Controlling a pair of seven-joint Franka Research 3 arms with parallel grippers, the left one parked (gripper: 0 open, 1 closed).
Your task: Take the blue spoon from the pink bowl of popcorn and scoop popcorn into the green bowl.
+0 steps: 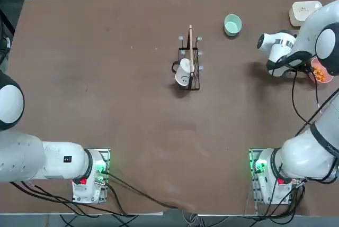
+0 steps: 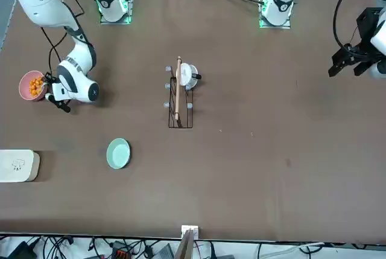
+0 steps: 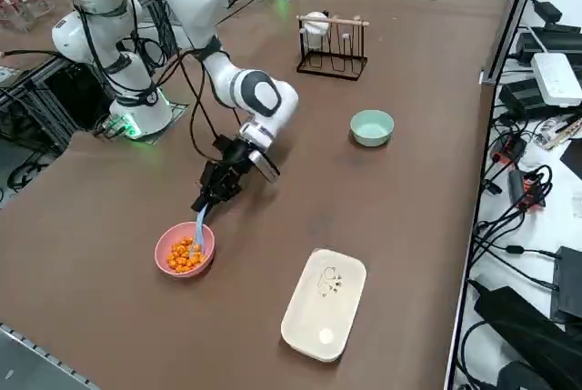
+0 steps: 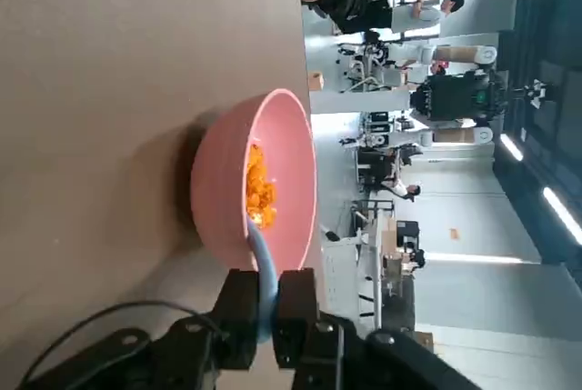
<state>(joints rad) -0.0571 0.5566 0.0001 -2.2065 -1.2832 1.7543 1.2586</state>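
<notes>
Closest to the wrist camera, your right gripper [image 4: 265, 310] has its two black fingers [image 4: 238, 306] clamped narrowly on the handle of the small, thin light-blue plastic spoon [image 4: 260, 263], whose far end dips over the rim into the small round salmon-pink bowl [image 4: 273, 135]. You will find that bowl near the table's right edge, beside the gripper, with the orange-yellow puffed popcorn [image 3: 185, 252] heaped inside it. From the raised side camera the gripper [image 3: 206, 199] sits just above and beside the pink bowl's rim, angled down toward it, the spoon's handle [image 3: 199, 224] running from the fingers into the kernels. The small round mint-green bowl [image 1: 232, 25] with a pale inside stands well apart from the pink bowl, farther across the brown table [image 1: 106, 79] and to its left; no popcorn is visible in it. A cream rounded-square box [image 1: 304, 12] lies at the far right corner. Near mid-table a black wire rack [image 1: 190, 68] carries a white mug [image 1: 183, 74] and a long wooden stick [image 1: 190, 47].
</notes>
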